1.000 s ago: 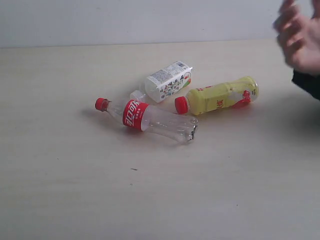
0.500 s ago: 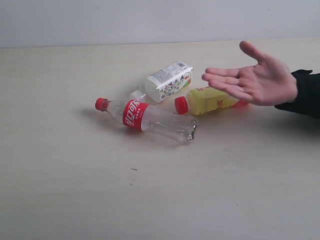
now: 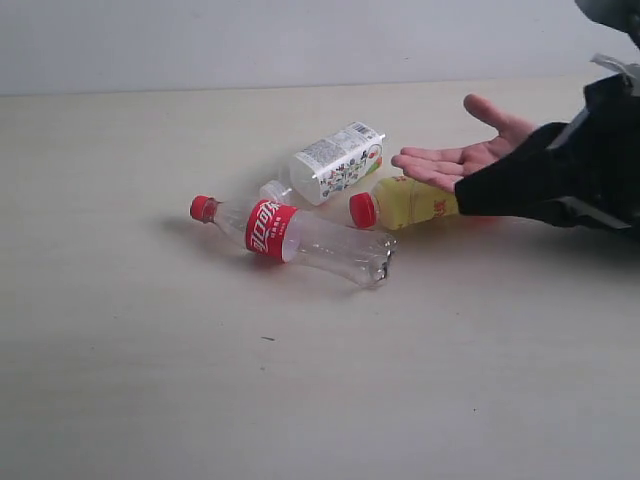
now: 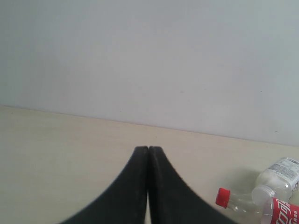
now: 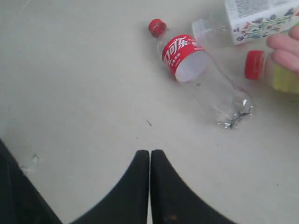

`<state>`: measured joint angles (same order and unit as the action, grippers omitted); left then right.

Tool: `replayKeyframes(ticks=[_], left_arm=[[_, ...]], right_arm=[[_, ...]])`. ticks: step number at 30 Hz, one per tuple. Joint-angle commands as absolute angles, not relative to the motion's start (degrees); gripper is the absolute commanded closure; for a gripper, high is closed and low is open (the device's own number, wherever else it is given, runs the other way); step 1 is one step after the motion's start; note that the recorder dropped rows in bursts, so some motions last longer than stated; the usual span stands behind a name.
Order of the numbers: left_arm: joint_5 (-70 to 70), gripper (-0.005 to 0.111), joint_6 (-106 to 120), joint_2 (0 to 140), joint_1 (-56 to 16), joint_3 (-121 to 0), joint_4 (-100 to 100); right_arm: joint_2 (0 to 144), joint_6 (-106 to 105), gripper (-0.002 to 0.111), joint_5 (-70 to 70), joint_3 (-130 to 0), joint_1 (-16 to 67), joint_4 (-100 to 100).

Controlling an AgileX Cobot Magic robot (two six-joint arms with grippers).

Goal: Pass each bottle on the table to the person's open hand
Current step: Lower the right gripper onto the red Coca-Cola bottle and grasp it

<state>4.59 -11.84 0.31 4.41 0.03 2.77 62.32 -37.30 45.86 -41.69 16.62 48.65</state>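
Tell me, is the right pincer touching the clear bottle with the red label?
Apart. The right wrist view shows bare table between the right pincer tips and the clear bottle.

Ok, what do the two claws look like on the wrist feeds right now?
They look alike. The left claw and the right claw each have two matte black fingers, broad at the base and curving in to narrow tips. The surfaces look plain and smooth.
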Motion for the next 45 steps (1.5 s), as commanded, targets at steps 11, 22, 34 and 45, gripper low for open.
replayKeyframes(ticks=[11,22,34,45], left_arm=[[4.1,0.104,-12.3,0.0,4.6,0.0,2.8],[4.1,0.104,-12.3,0.0,4.6,0.0,2.8],[4.1,0.104,-12.3,0.0,4.6,0.0,2.8],[4.1,0.104,-12.3,0.0,4.6,0.0,2.8]], right_arm=[[97.0,-39.2,0.07,55.9,-78.6,27.3,24.5],[114.3,-35.5,0.045,54.6,-87.5,35.2,5.9],[118.5,-36.4,0.038,48.1,-88.4,38.7,1.4],[122.5,-36.4,0.036,42.8,-88.4,38.7,1.2]])
